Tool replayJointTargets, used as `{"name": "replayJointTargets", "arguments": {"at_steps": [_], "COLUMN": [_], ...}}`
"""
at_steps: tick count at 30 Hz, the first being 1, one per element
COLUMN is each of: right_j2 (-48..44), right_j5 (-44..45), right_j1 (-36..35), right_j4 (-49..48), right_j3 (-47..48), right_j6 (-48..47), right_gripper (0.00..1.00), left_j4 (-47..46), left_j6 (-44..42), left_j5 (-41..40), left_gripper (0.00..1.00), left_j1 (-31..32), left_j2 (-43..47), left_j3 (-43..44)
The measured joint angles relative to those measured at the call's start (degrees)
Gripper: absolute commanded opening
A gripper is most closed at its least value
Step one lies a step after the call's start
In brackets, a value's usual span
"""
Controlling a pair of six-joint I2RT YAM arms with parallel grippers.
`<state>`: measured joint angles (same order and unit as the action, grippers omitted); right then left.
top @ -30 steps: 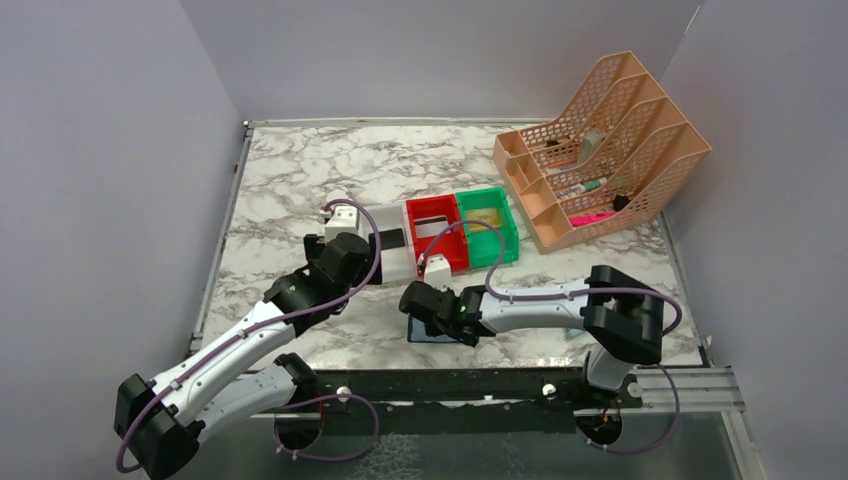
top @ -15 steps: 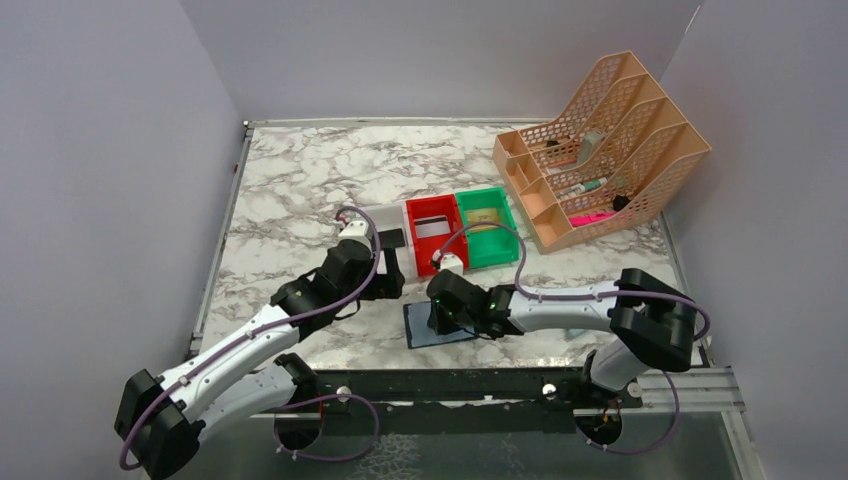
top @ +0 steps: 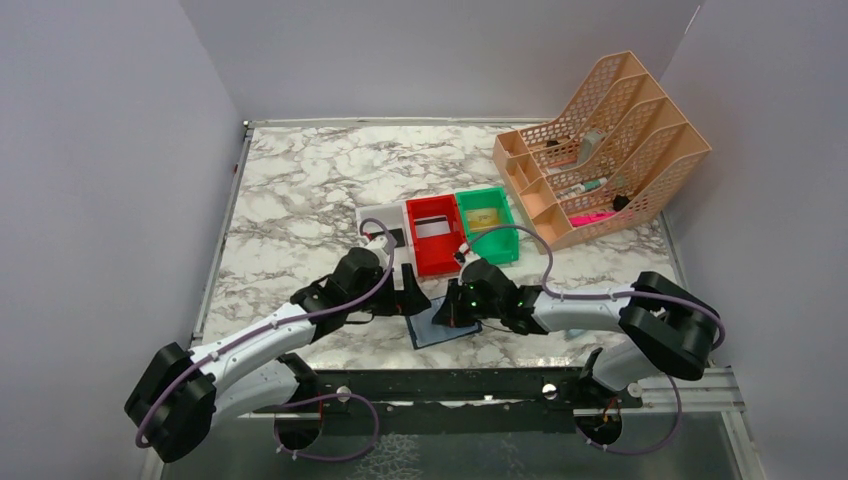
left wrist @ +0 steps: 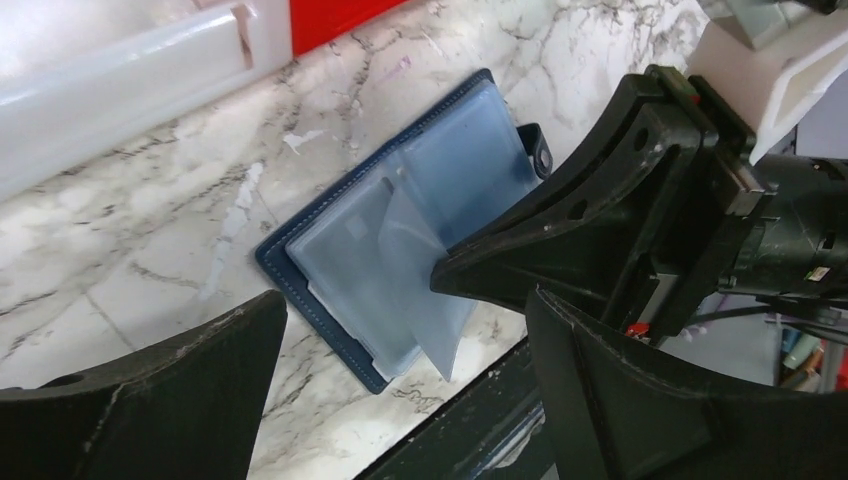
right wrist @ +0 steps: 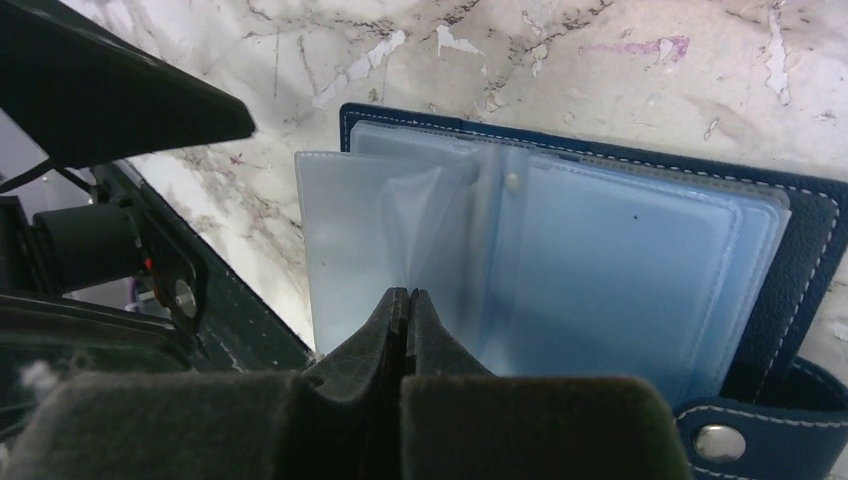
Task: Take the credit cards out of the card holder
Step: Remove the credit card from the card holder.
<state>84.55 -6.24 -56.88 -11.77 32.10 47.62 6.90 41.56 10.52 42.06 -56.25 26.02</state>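
Observation:
The card holder (top: 436, 333) (left wrist: 330, 235) (right wrist: 620, 260) lies open on the marble near the front edge, its pale blue clear sleeves up. No card shows in the sleeves. My right gripper (right wrist: 407, 292) (top: 452, 312) is shut, tips at the sleeves' middle, and one clear sleeve (left wrist: 410, 290) rises toward them as if pinched. My left gripper (left wrist: 400, 300) (top: 412, 292) is open, its fingers straddling the holder's left end without touching it. Credit cards lie in the bins: a black one (top: 393, 238), a whitish one (top: 432, 229) and a gold one (top: 483, 216).
The white bin (top: 372, 215), red bin (top: 440, 258) and green bin (top: 507, 235) stand in a row just behind the grippers. A peach mesh organiser (top: 600, 150) with pens is at the back right. A black rail (top: 450, 385) runs along the front edge by the holder.
My left arm swung from the white bin to the holder's left side. My right gripper stayed shut, its tips nearly in place over the open sleeves.

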Motion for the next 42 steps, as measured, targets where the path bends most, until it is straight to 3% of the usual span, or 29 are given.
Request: {"name": "replayJointTargets", "arguments": {"at_steps": [7, 16, 21, 27, 28, 31, 42], "right_j2": [-1.0, -1.0, -1.0, -2.3, -3.0, -6.1, -19.4], "right_j5": [-3.0, -5.4, -5.6, -5.5, -5.4, -3.7, 13.3], "right_j1": [1.5, 3.2, 3.4, 3.7, 3.7, 3.7, 3.7], "right_j4": [-4.5, -7.8, -8.1, -7.8, -7.5, -5.0, 15.6], "right_j3": [-2.6, -4.9, -5.0, -5.6, -5.8, -6.3, -6.5], "right_j6": [1.6, 3.9, 4.5, 5.4, 5.5, 6.1, 11.0], "right_gripper": [0.01, 0.02, 0.05, 0.21, 0.28, 0.35, 0.34], "left_j4": [-5.5, -14.1, -18.0, -20.4, -20.6, -21.0, -22.5], "left_j6": [2.0, 4.7, 6.0, 6.8, 6.9, 7.0, 7.1], "left_j5": [4.9, 8.6, 9.7, 10.0, 10.0, 10.0, 10.0], "left_gripper": [0.75, 0.66, 0.55, 0.53, 0.53, 0.53, 0.52], "left_j1": [0.0, 0.9, 2.3, 3.3, 3.5, 3.8, 6.7], "left_j2": [-3.8, -9.0, -11.3, -13.3, -13.5, -14.0, -19.1], "left_j3": [-1.5, -3.6, -3.7, -3.7, -3.5, -3.1, 1.4]}}
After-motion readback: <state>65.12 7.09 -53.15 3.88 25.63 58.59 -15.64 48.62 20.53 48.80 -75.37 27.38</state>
